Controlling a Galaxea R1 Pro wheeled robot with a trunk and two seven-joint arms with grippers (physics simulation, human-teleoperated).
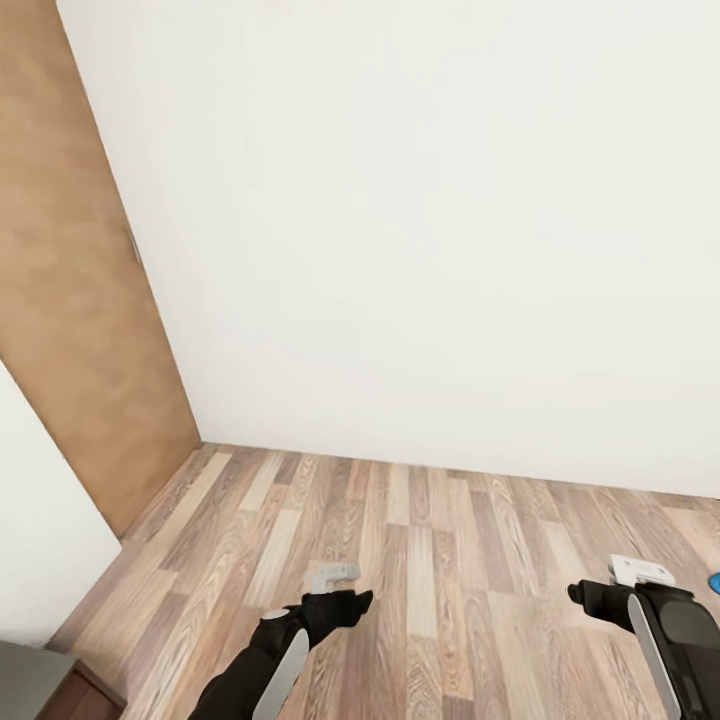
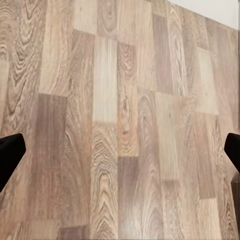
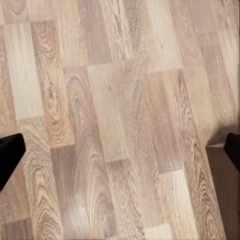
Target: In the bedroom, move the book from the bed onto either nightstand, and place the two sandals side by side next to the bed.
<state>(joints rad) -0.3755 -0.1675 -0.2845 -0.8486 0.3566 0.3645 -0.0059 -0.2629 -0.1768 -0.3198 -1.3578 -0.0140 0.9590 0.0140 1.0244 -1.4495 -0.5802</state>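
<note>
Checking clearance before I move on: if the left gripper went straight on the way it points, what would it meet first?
Most likely the wood floor. The left gripper is open, nothing shows between its fingers and the planks. How far off the floor lies is unclear.

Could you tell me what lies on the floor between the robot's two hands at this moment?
Nothing but bare wooden floor lies between the left hand and the right hand, as the head view shows.

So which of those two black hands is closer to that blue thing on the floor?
The right gripper, at the picture's right; the blue thing lies just beyond it, far from the left gripper.
</note>
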